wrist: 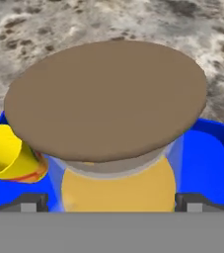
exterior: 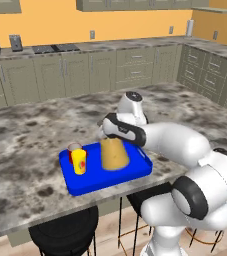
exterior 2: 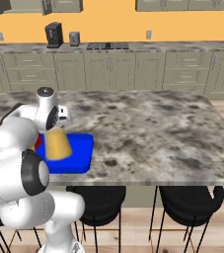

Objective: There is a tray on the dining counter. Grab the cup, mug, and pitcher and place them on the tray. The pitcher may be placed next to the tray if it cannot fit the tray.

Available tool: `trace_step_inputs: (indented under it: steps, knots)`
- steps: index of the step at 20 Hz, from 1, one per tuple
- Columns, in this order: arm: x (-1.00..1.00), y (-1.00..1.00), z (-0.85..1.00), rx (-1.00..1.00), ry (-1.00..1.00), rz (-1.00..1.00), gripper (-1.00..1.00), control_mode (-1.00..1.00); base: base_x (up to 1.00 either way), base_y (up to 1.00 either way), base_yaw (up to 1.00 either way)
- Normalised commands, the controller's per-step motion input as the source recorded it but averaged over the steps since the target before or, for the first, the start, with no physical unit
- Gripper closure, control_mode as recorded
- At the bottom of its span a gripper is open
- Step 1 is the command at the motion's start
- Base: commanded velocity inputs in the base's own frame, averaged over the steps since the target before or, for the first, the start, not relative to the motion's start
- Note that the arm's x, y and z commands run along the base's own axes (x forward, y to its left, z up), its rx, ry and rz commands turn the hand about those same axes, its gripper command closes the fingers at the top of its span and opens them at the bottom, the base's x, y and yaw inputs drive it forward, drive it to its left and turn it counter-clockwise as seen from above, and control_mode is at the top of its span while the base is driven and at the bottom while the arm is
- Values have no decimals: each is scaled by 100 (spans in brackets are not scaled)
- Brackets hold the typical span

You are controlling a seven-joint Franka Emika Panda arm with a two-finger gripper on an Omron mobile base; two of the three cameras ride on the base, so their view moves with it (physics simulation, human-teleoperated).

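Your end effector [wrist: 108,202] stands wide around the pitcher [exterior: 114,153] on the tray [exterior: 135,172] — lift crookedly and you'd likely topple it onto the cup [exterior: 79,161].

The pitcher's [wrist: 118,185] round brown lid [wrist: 106,99] sits close below, orange liquid under it. The yellow cup [wrist: 7,153] stands beside it on the blue tray [wrist: 207,158], stone counter [wrist: 108,20] beyond. Two finger tips [wrist: 27,201] flank the pitcher, spread wide.
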Motion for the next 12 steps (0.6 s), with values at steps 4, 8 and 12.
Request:
trace_step_inputs:
  steps: [4,8,12]
  knots:
    - [0,35,-39,0,3,0,-100,-100,0,0,0]
    - [-17,-8,-63,0,0,2,-100,-100,0,0,0]
    - [-59,-12,-13,-1,-3,1,-100,-100,0,0,0]
